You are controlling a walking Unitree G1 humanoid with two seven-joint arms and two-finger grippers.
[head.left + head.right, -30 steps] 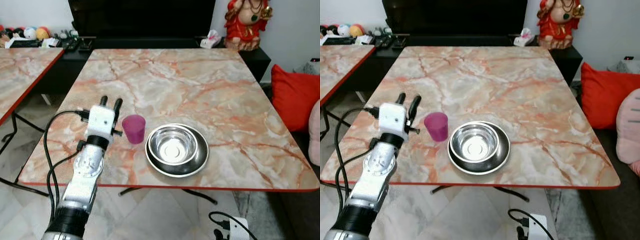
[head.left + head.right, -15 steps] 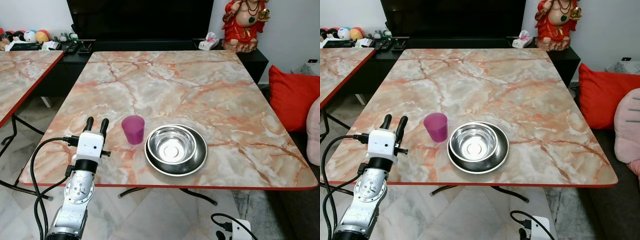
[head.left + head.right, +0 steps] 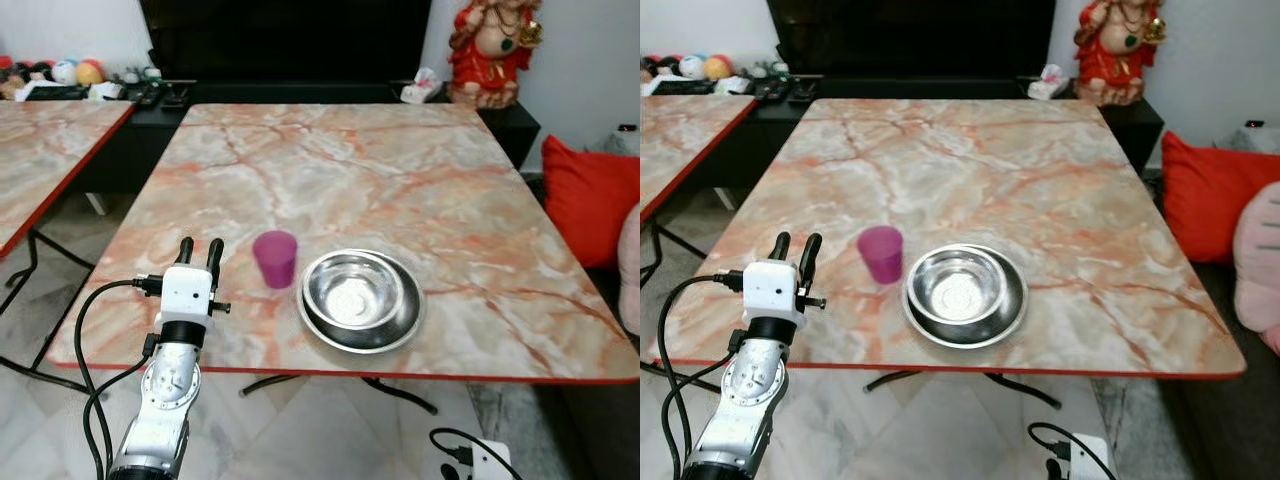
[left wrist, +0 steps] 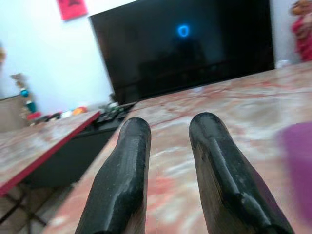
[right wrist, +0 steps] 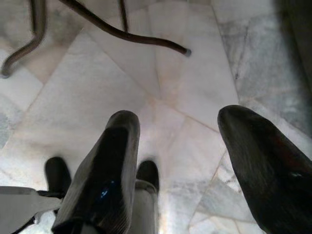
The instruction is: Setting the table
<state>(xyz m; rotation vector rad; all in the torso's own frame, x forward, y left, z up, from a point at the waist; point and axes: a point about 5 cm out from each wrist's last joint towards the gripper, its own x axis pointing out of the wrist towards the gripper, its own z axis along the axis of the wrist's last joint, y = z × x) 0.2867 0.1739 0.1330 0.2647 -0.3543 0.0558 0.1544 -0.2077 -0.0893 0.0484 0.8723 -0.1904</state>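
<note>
A purple cup (image 3: pixel 275 258) stands upright, mouth up, on the marble bench (image 3: pixel 400 170), just beside a steel bowl (image 3: pixel 361 300). The left pincer (image 3: pixel 200 250) hovers near it, released, empty. The right pincer (image 5: pixel 190 161) hangs spread above the floor (image 5: pixel 161 83).

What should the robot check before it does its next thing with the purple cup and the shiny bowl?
1. Purple cup upright on the marble table: ok.
2. Steel bowl sits inside the steel plate: ok.
3. Left pincer open, holding nothing: ok.
4. Left pincer apart from the cup, beside it: ok.
5. Cup and plate touching or not: cannot tell.
6. Right pincer open, pointing at the floor, idle: ok.
</note>
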